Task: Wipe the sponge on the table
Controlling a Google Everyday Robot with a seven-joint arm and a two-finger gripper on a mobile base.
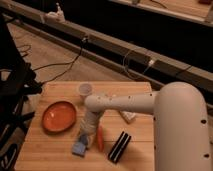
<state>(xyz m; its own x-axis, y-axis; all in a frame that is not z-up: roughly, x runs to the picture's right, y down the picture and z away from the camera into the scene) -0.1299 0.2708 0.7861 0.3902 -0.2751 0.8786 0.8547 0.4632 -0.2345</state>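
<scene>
The light-blue sponge (79, 148) lies on the wooden table (50, 155) near the front, just right of the orange plate. My gripper (85, 139) comes down from the white arm (125, 102) and sits right on the sponge's upper edge, pressing against it. An orange carrot (100, 138) lies upright just to the sponge's right.
An orange plate (58, 116) rests at the left of the table. A small white cup (85, 90) stands at the back. A black ribbed block (120, 146) lies right of the carrot. A white object (128, 116) peeks out under the arm. Cables run across the floor behind.
</scene>
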